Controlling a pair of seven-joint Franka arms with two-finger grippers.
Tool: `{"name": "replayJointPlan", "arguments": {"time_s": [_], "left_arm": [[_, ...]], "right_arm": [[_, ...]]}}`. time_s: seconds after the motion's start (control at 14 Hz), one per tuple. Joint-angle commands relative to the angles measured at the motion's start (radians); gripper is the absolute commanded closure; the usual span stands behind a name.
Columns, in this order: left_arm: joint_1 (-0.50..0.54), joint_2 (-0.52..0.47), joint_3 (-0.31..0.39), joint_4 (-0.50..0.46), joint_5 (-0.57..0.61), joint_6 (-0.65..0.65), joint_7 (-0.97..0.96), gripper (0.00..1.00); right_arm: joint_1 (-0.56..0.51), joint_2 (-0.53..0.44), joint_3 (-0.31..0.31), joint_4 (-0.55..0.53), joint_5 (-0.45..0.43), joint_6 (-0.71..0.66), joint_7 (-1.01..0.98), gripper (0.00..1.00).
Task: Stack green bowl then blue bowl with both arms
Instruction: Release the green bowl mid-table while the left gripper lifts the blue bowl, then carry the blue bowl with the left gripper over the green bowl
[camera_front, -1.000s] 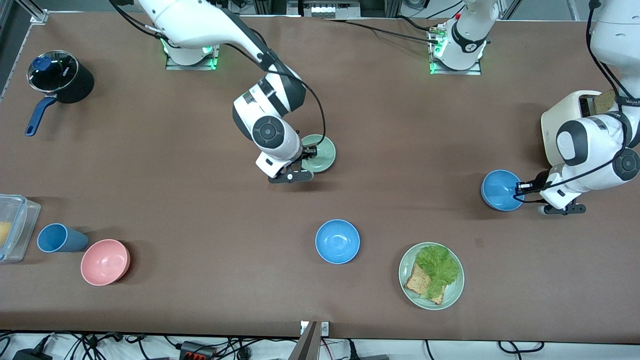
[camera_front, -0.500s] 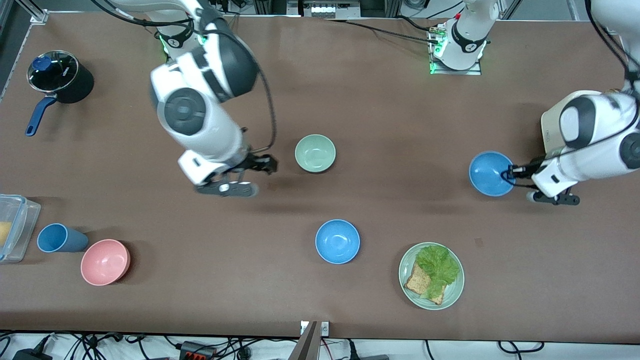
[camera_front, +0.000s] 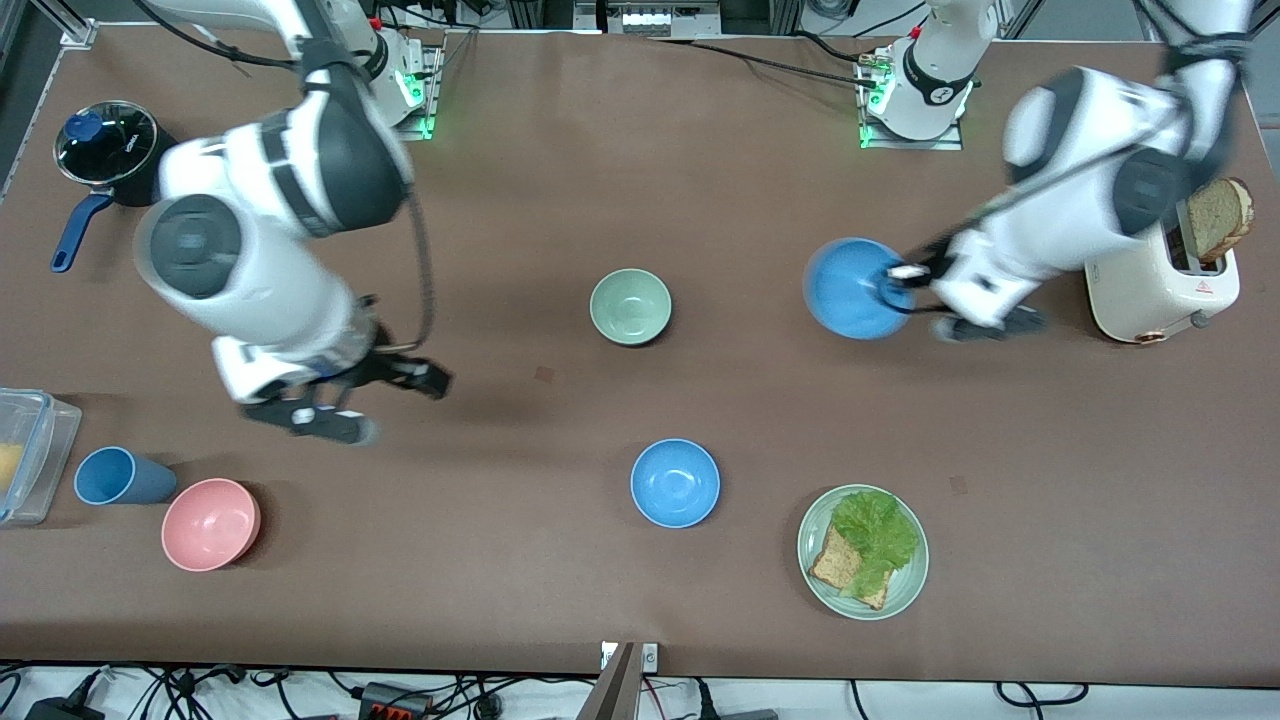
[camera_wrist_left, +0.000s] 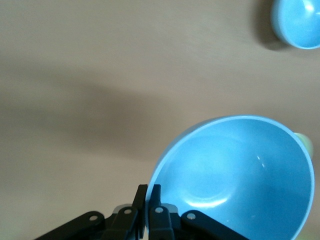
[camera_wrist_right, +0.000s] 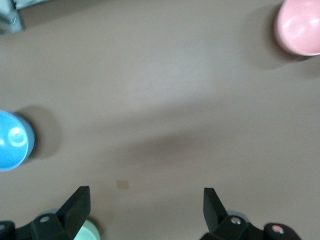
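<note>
Left pincer (camera_front: 893, 283) carries the blue bowl (camera_front: 850, 288) by its rim above the bench (camera_front: 640, 150); the right pincer (camera_front: 385, 385) hangs empty, spread wide.

The blue bowl is round with no long axis; in the left wrist view its mouth (camera_wrist_left: 240, 175) faces the camera, and the left pincer's fingers (camera_wrist_left: 148, 200) are pinched close on the rim. It is in the air over bare bench between the green bowl (camera_front: 630, 307) and the toaster (camera_front: 1160, 290). The left arm reaches in from its base with the forearm slanting toward the bench middle. The green bowl sits upright, mouth up, on the bench near the middle, untouched. The right arm is bent over its own end of the bench, its pincer's fingers (camera_wrist_right: 75, 207) wide apart above bare bench, well apart from the green bowl. A second blue bowl (camera_front: 675, 482) stands nearer the front camera than the green bowl.
</note>
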Motion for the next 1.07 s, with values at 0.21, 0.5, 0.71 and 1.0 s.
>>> {"name": "replayJointPlan", "arguments": {"time_s": [0.21,0.5,0.71,1.0], "left_arm": [[-0.083,0.151,-0.149,-0.005,-0.016,0.211,-0.439,1.00],[-0.188,0.257,-0.144,0.003,0.108,0.334,-0.547,1.00],[-0.260,0.326,-0.138,0.009,0.238,0.416,-0.576,1.00],[-0.337,0.424,-0.120,0.076,0.352,0.416,-0.607,1.00]], "right_arm": [[-0.242,-0.120,0.054,-0.090,-0.002,-0.009,-0.289,0.00],[-0.407,-0.206,0.097,-0.153,0.003,-0.023,-0.504,0.00],[-0.461,-0.258,0.129,-0.198,-0.014,-0.026,-0.559,0.00],[-0.426,-0.298,0.103,-0.226,-0.071,-0.044,-0.564,0.00]]}}
